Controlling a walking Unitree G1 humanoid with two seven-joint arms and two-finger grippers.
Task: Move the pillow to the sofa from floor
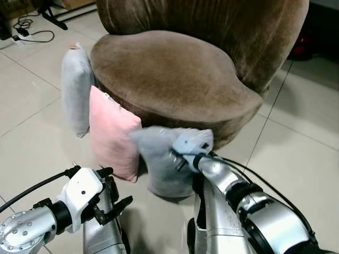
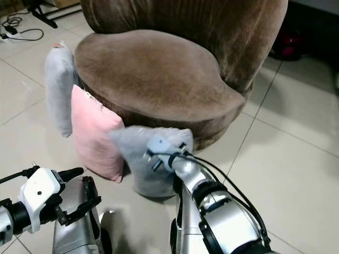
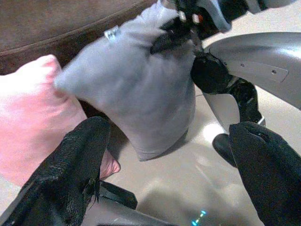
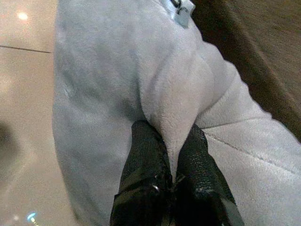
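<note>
Down by the sofa (image 1: 175, 79) base, my right claw (image 4: 171, 150) is pinched onto a fold of the grey pillow (image 1: 164, 164) leaning on the floor (image 1: 296, 153), presumably so it lifts without slipping. Left claw (image 3: 174, 160) hangs spread nearby.

Grey pillows (image 1: 164, 159); pink pillow (image 1: 112, 132); brown sofa (image 1: 175, 74)

The right tool (image 4: 176, 155) enters from the bottom centre of the frame, its two black fingers (image 4: 143, 160) pinched on a raised fold of the grey pillow (image 4: 103, 84). A small label (image 4: 181, 9) sits at the pillow's top edge. Tiled floor (image 4: 23, 94) occupies the left; brown sofa (image 4: 263, 56) the upper right.
</note>
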